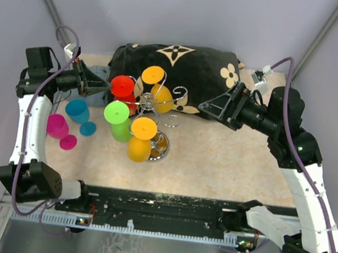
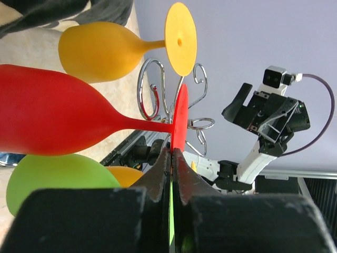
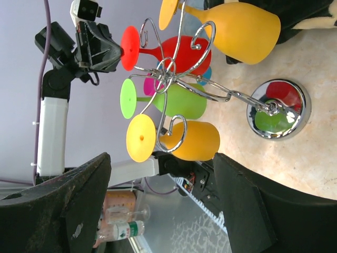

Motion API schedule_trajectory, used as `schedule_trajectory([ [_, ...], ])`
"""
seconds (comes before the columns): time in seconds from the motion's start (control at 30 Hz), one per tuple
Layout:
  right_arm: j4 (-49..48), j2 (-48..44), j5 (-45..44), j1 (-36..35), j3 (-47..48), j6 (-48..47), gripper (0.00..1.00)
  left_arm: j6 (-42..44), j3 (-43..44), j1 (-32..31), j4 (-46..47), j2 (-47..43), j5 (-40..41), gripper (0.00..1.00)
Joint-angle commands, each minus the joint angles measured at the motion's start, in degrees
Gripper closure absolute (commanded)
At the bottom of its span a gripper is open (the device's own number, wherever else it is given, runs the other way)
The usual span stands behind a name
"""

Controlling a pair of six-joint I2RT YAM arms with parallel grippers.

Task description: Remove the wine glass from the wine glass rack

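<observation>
Left gripper [image 2: 172,154] pinches the foot rim of the red wine glass [image 2: 52,110], hanging bowl-down on the wine glass rack's [image 3: 303,113] left side; right gripper [image 3: 160,205] gapes empty, farther off.

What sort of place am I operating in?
Most likely a robot test cell, not a bar or kitchen: plain lavender walls box in a small table, and the wine glass rack with the red wine glass and other bright glasses looks like a staged prop beside a cushion.
</observation>
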State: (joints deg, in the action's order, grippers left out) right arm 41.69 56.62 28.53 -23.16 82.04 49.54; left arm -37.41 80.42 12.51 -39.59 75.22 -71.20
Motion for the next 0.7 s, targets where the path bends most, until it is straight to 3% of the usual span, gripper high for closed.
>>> schedule_trajectory([
  [0.0, -0.49, -1.80, 0.22, -0.29, 0.85, -0.85, 0.21, 0.38, 1.10, 1.88, 0.50, -0.86, -1.86, 1.00],
  [0.43, -1.17, -2.92, 0.45, -0.31, -0.15, -0.28, 0.21, 3.44, 4.35, 11.77, -1.15, 0.60, -5.09, 1.00],
  [0.67, -1.17, -2.13, 1.19, -0.31, 0.85, -0.24, 0.21, 9.14, 16.66, 13.21, -1.20, 6.54, -2.56, 1.00],
])
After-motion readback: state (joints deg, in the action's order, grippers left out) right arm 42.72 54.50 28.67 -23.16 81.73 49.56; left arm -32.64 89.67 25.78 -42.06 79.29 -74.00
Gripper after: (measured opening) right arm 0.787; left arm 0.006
